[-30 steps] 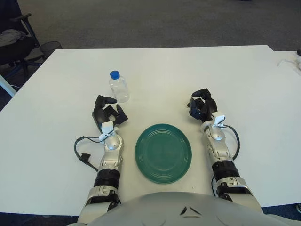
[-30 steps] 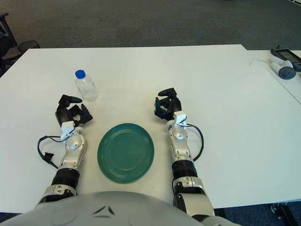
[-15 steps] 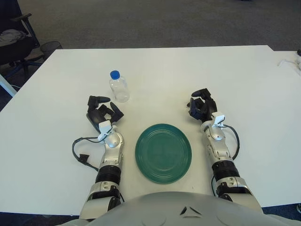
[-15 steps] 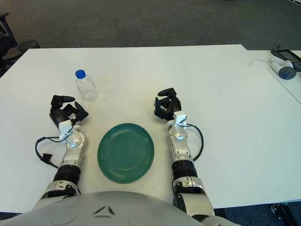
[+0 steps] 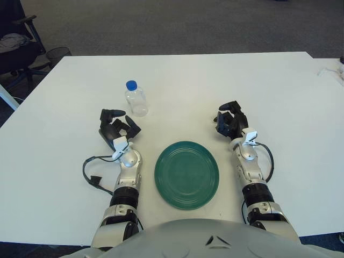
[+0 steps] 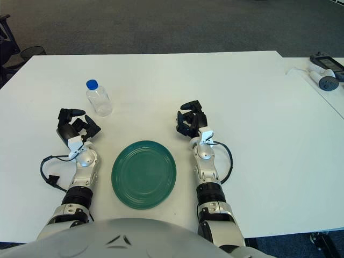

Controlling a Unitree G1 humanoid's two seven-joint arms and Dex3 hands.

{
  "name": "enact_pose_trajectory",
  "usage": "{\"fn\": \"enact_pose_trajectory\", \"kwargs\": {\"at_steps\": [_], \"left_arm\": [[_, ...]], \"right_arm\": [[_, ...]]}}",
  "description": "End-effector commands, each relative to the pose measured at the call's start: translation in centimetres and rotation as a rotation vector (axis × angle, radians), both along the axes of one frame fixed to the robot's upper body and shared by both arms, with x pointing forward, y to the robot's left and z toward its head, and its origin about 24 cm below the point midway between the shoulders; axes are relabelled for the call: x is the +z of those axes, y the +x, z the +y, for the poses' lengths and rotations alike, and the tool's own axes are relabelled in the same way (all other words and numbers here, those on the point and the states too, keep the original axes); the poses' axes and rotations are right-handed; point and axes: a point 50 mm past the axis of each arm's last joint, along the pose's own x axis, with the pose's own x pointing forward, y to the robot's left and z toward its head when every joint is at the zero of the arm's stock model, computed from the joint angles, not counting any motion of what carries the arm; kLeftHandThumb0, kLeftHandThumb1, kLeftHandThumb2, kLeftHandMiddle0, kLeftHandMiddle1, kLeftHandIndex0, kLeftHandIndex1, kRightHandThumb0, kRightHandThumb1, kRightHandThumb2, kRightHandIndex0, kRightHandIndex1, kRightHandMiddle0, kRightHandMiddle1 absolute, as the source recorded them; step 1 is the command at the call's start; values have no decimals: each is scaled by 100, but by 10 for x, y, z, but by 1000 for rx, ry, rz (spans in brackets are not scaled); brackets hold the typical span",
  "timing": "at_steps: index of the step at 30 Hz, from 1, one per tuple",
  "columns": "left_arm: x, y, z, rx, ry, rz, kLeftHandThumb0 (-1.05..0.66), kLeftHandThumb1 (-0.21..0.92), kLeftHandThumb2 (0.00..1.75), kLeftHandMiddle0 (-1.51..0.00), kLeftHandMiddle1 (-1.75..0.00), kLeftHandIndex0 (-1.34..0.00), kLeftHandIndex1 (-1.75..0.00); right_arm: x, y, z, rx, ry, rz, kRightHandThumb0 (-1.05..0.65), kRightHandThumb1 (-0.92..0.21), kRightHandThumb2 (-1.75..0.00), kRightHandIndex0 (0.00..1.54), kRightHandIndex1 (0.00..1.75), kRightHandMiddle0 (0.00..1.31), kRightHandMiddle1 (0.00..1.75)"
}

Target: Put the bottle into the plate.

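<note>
**Bottle ahead of the left hand, plate between the arms**

Small clear plastic bottle with a blue screw cap [image 5: 135, 99]: upright on the white table [image 5: 269, 80], long axis vertical, cap uppermost. Untouched, and well apart from the round dark-green plate [image 5: 187, 174], which lies nearer the robot and to the bottle's right, flat and holding nothing.

Left hand [image 5: 115, 129]: near the bottle, slightly nearer the robot and a little to the bottle's left, black fingers [image 5: 112, 113] curled in, gripping nothing. Bottle therefore forward and slightly rightward of the palm, a gap visible between the two.

Right hand [image 5: 231, 122]: parked across the plate, well apart from the bottle, fingers loosely curled around nothing.

Judged nearer by a clear margin: the left hand. Likely requirement of the coming move: a short forward reach, a side grasp around the upright body below the cap, then a carry back and rightward to the plate.
</note>
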Motion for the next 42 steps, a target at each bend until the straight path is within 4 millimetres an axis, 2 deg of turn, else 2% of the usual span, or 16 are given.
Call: {"fn": "enact_pose_trajectory", "kwargs": {"at_steps": [1, 2, 5, 6, 8, 9, 12, 14, 18, 20, 22, 23, 27, 30, 33, 42], "left_arm": [[-7, 1, 1, -68, 7, 56, -46, 38, 122, -90, -175, -55, -175], [-7, 1, 1, -78, 7, 66, -45, 42, 117, -77, -175, -52, -175], [-10, 2, 1, -115, 19, 113, -43, 50, 108, -56, -175, -47, -175], [-10, 3, 0, -133, 28, 130, -42, 56, 99, -42, -175, -42, -175], [-11, 2, -1, -166, 52, 157, -63, 62, 81, -21, -175, -21, -175], [-12, 2, -2, -181, 65, 168, -75, 68, 68, -14, -166, -14, -167], [-11, 0, -2, -205, 99, 190, -89, 77, 49, -4, -152, -4, -154], [-11, 0, -1, -215, 119, 205, -95, 82, 39, -2, -142, -2, -143], [-11, -2, -1, -228, 145, 225, -103, 90, 24, 0, -114, 0, -98], [-13, -4, 1, -235, 158, 235, -104, 91, 22, 0, -101, 0, -79], [-14, -4, 3, -241, 166, 241, -104, 92, 20, 0, -78, 0, -54], [-15, -4, 3, -250, 171, 243, -104, 92, 20, 0, -75, 0, -51], [-17, -3, 4, -289, 179, 247, -105, 92, 21, 0, -30, 0, -14], [-17, -3, 4, -301, 176, 243, -105, 92, 22, 0, -13, 0, -5], [-18, -3, 4, -308, 172, 237, -105, 92, 22, 0, -4, 0, -1], [-18, -2, 4, -294, 170, 231, -105, 92, 22, 0, 0, 0, 0]], "right_arm": [[-17, -7, 0, 0, 11, 89, -1, -54, -102, 47, 163, 27, 174], [-17, -7, 0, 0, 11, 89, -1, -54, -103, 48, 163, 27, 174], [-17, -7, 0, 1, 14, 92, -1, -53, -103, 48, 164, 27, 174], [-17, -7, 0, 2, 16, 91, -1, -54, -103, 47, 164, 26, 174], [-17, -7, 0, 4, 19, 91, -1, -54, -102, 48, 165, 26, 174], [-17, -7, 0, 4, 19, 91, -1, -54, -102, 48, 165, 26, 174], [-17, -7, 1, 4, 18, 92, -1, -54, -102, 48, 165, 25, 174], [-17, -7, 1, 4, 18, 94, -1, -54, -102, 48, 165, 25, 174], [-16, -7, 1, 5, 20, 95, -1, -54, -102, 47, 164, 26, 174], [-16, -7, 1, 6, 22, 96, -1, -54, -102, 47, 164, 26, 174], [-16, -7, 1, 6, 23, 97, -1, -54, -103, 47, 165, 26, 174], [-16, -7, 1, 6, 25, 97, -1, -54, -103, 47, 165, 26, 174], [-16, -7, 1, 5, 27, 95, -1, -54, -103, 47, 165, 26, 174], [-16, -7, 1, 4, 28, 95, -1, -54, -103, 47, 166, 26, 174], [-16, -7, 1, 6, 28, 92, -1, -54, -103, 47, 166, 26, 174], [-15, -7, 2, 4, 22, 91, -1, -53, -104, 48, 166, 26, 174]]}}
